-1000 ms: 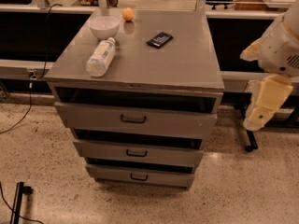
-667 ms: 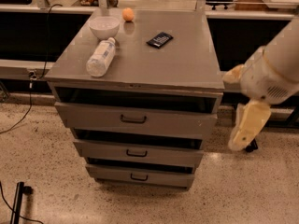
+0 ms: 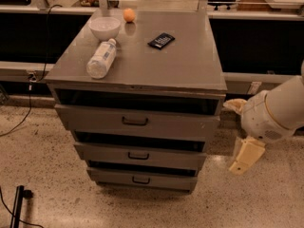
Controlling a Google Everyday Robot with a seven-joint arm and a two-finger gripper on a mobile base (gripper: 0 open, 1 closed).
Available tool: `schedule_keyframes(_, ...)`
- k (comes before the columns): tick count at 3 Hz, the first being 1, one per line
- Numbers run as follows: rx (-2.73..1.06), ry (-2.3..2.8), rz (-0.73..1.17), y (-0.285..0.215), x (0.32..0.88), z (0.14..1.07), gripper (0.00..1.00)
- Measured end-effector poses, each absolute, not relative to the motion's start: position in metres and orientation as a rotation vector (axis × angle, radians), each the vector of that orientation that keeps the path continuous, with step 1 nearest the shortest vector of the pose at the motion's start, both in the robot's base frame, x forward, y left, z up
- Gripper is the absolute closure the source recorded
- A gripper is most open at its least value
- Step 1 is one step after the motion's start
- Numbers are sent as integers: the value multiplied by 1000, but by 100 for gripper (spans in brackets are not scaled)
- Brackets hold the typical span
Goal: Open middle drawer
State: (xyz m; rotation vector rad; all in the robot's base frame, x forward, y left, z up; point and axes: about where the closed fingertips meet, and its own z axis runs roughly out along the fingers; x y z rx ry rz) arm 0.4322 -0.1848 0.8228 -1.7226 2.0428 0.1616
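We find the hand (image 3: 243, 159) hanging low off the bench's (image 3: 190, 75) front right corner, roughly level with the middle drawer (image 3: 104, 152), whose bar pull (image 3: 138, 156) lies horizontal at mid-front, well apart toward the left edge; it is released, not clenched.

White bowl (image 3: 105, 27) at back-left corner; orange (image 3: 128, 15) beside it, at back edge. Clear bottle (image 3: 101, 58) lying along left edge. Dark flat packet (image 3: 161, 40) centre, toward back edge. Gripper (image 3: 239, 166) beyond right edge, low.
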Motion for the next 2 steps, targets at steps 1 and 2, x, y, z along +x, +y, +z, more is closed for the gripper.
schedule_keyframes(1,-1773,2002,165,-173,438,813,0)
schedule_keyframes(2,-1821,1884,213,-147,434,774,0)
